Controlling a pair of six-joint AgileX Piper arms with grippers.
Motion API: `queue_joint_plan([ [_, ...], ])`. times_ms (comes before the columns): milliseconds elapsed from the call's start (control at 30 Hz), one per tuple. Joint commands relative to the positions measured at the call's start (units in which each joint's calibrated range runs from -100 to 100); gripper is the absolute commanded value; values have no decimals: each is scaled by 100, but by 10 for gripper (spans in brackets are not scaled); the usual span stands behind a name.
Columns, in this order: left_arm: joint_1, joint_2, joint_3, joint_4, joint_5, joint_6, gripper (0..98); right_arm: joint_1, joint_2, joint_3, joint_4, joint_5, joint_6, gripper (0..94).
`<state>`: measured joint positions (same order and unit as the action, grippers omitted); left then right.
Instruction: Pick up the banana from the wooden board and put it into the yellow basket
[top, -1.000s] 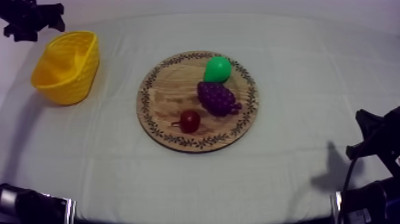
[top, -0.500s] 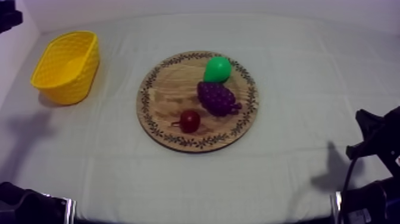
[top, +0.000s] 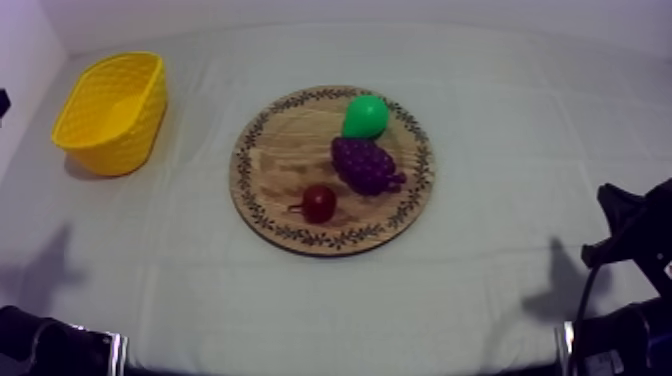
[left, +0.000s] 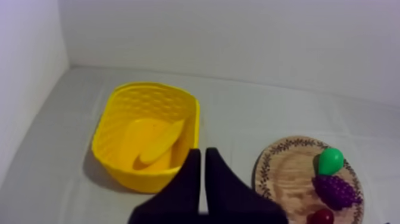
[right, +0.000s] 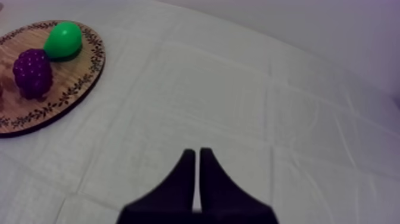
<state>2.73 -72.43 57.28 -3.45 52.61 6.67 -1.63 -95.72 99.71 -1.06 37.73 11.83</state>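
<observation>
Inside the yellow basket (left: 128, 179) lies the banana (left: 159, 146), no longer on the wooden board (top: 280, 165). Within the last second my left arm has drawn back from over the basket. The left pincer (left: 204, 156) is pressed together, empty, and the right pincer (right: 196, 154) likewise. The task looks finished.

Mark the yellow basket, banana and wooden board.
yellow basket (top: 120, 150), top view, near outer wall.
banana (left: 159, 144), left wrist view, mid-body, inside the yellow basket.
wooden board (top: 280, 175), top view, bare wood in its left half.
</observation>
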Motion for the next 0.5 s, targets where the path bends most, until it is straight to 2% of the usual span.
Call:
queue_joint_plan([
  [0, -10, -527, 823, -31, -134, 18, 2, 2, -3, -5, 1, 1, 2, 6],
  [200, -26, -1264, 1713, -169, -316, 140, 1, 2, -3, -5, 1, 1, 2, 6],
  [467, 16, -1986, 2637, -251, -565, 260, 1, 2, -3, -5, 1, 1, 2, 6],
])
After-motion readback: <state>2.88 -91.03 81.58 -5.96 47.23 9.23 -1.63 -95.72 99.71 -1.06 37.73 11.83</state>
